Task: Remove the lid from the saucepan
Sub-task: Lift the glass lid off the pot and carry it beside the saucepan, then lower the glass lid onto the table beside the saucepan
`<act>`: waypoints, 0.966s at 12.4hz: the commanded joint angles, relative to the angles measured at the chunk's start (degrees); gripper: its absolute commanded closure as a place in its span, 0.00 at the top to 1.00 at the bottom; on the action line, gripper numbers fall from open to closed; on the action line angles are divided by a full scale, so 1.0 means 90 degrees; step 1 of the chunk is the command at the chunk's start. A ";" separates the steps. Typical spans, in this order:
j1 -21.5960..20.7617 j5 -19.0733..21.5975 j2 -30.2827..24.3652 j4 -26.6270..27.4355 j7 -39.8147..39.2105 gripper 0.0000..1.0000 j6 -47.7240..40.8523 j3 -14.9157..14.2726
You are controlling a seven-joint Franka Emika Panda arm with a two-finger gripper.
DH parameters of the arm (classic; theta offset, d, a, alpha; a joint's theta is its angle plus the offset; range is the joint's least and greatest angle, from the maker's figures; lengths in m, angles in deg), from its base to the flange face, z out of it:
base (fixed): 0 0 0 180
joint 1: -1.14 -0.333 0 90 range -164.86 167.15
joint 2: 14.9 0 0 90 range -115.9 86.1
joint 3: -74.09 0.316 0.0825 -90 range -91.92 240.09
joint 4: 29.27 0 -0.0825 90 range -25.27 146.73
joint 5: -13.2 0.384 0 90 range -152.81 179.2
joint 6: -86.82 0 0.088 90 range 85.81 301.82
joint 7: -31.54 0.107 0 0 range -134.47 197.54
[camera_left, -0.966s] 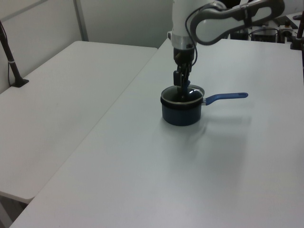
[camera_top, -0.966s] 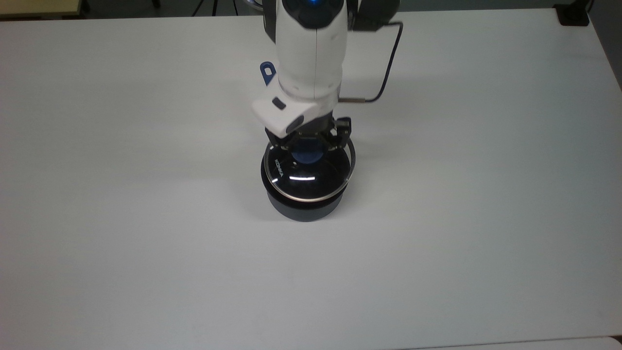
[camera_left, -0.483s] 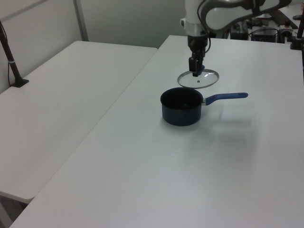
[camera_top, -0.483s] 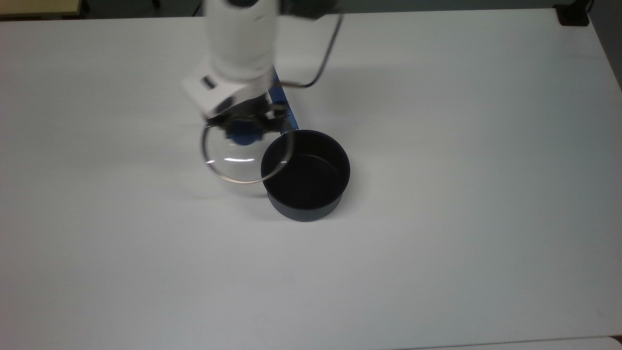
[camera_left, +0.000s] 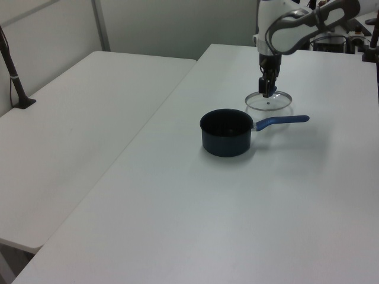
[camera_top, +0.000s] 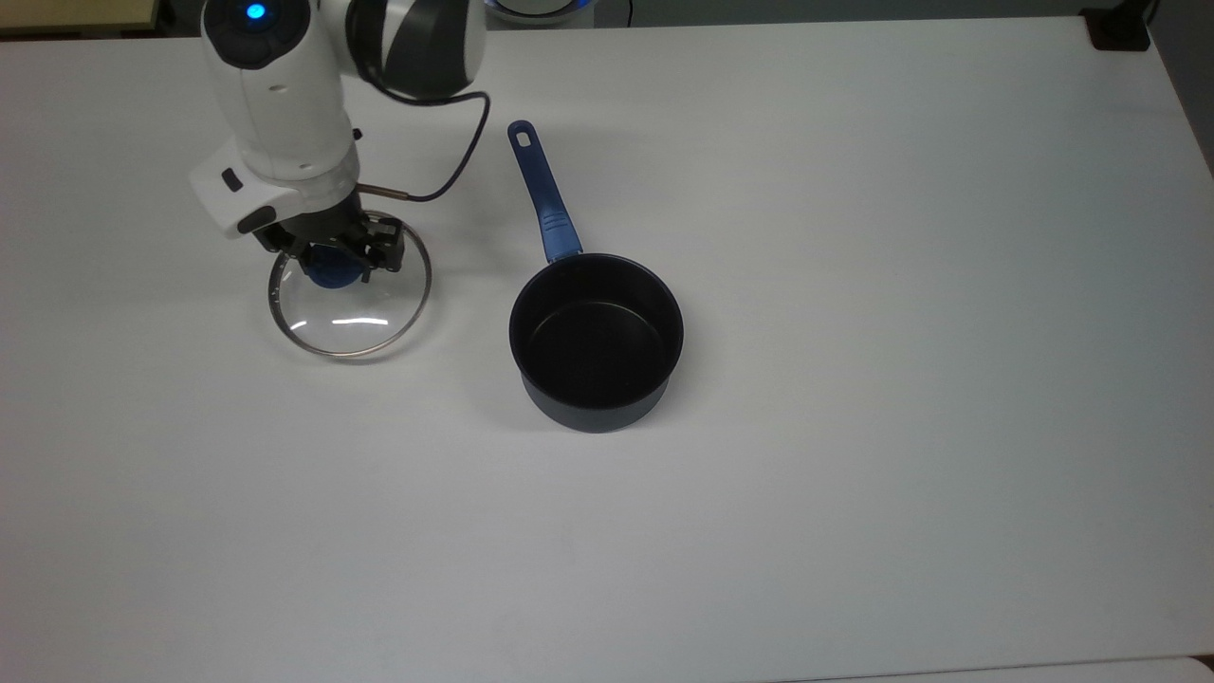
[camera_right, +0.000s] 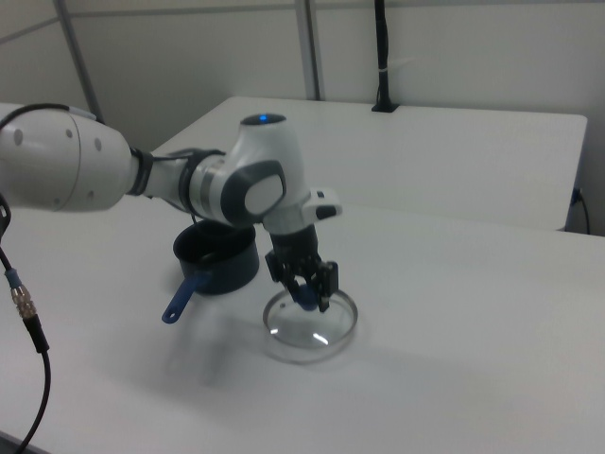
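The clear glass lid (camera_top: pixel 353 325) with a metal rim is off the saucepan and sits low over the table at the top view's left. My gripper (camera_top: pixel 333 262) is shut on its blue knob (camera_top: pixel 329 276). Whether the rim touches the table I cannot tell. The dark navy saucepan (camera_top: pixel 596 334) stands uncovered at the table's middle, black inside, its blue handle (camera_top: pixel 542 193) pointing to the far edge. In the left view the lid (camera_left: pixel 278 104) hangs under the gripper (camera_left: pixel 267 92), beyond the saucepan (camera_left: pixel 225 132). The right view has the lid (camera_right: pixel 319 333), gripper (camera_right: pixel 306 289) and saucepan (camera_right: pixel 216 261).
The white table (camera_top: pixel 854 474) is bare around the saucepan. A black object (camera_top: pixel 1119 27) sits at its far right corner in the top view. A second table (camera_left: pixel 65 130) with a black post (camera_left: pixel 12 65) stands on the left view's left. A cable (camera_right: pixel 24 312) hangs at the right view's left.
The gripper lifted the lid off the saucepan and carried it to the top view's left, then lowered it close to the table. The saucepan has not moved.
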 commanded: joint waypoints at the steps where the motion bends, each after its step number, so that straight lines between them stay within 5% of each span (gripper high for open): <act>1: 0.0082 -0.0125 -0.0478 0.1005 -0.0419 0.41 0.0372 0.0023; 5: 0.0403 -0.0213 -0.0731 0.1339 -0.0790 0.50 0.0471 0.0013; 7: 0.0482 -0.0203 -0.0722 0.1311 -0.0734 1.00 0.0432 -0.0084; 9: 0.0395 -0.0155 -0.0858 0.1165 -0.0704 1.00 0.0286 -0.0094; 12: -0.0209 -0.0106 -0.1267 0.0181 0.0171 1.00 -0.1203 -0.0075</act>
